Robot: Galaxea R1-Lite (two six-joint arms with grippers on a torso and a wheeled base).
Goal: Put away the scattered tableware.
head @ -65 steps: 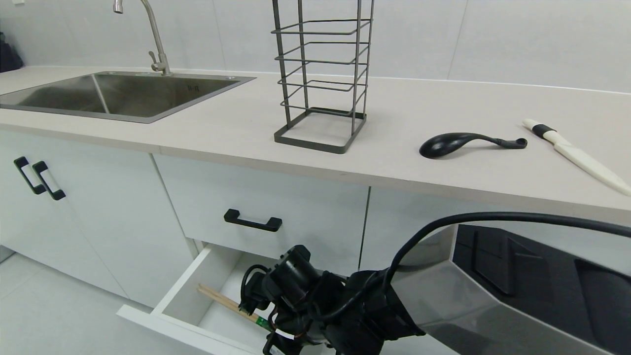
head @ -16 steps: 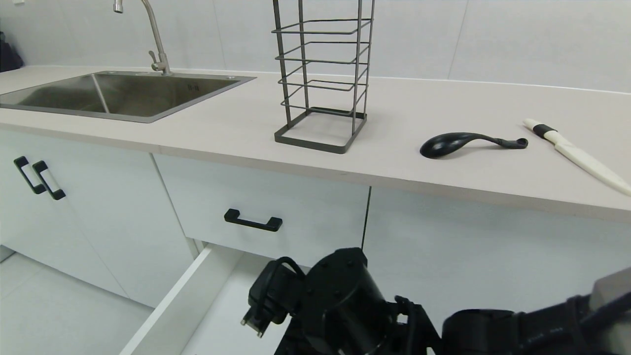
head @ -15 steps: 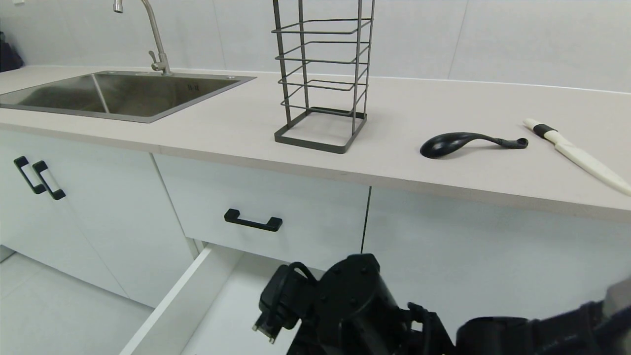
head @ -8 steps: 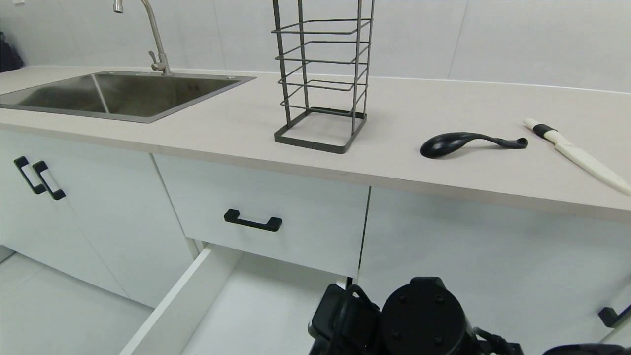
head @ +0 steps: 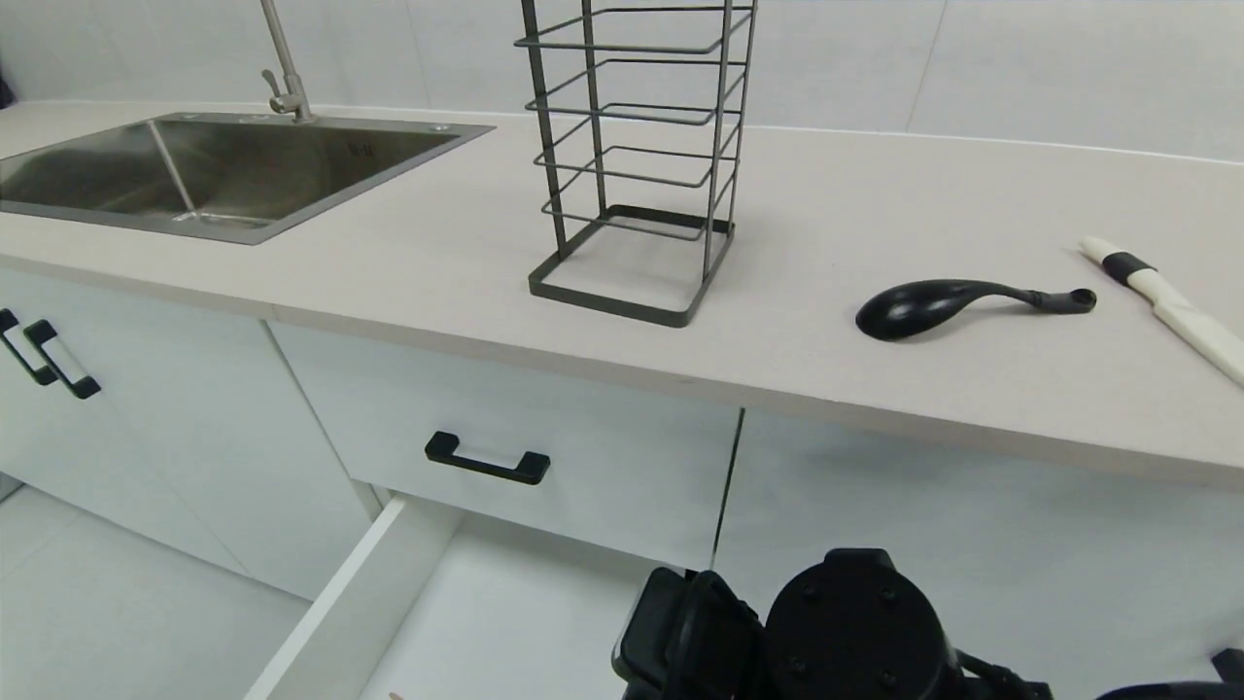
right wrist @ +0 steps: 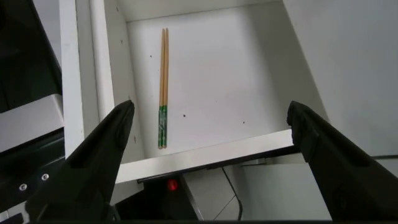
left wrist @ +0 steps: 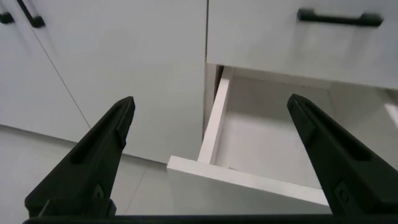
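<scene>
A black spoon (head: 972, 306) and a white knife (head: 1166, 306) with a black band lie on the right of the countertop (head: 437, 262). Below it, the lower drawer (head: 389, 603) stands pulled out. A pair of wooden chopsticks (right wrist: 163, 87) with green ends lies flat on the white floor of the drawer (right wrist: 205, 155). My right gripper (right wrist: 211, 111) hangs open above the drawer, holding nothing. Its arm (head: 846, 632) shows at the bottom of the head view. My left gripper (left wrist: 211, 106) is open and empty, out in front of the drawer (left wrist: 273, 143).
A tall dark wire rack (head: 632, 165) stands mid-counter. A steel sink (head: 214, 165) with a tap is at the back left. A shut drawer with a black handle (head: 486, 459) sits above the open one. Cabinet door handles (head: 44, 352) are at the left.
My right arm has drawn back to the right and up, away from the drawer's middle, leaving the chopsticks inside. The head camera has shifted, so the whole counter sits differently in the picture.
</scene>
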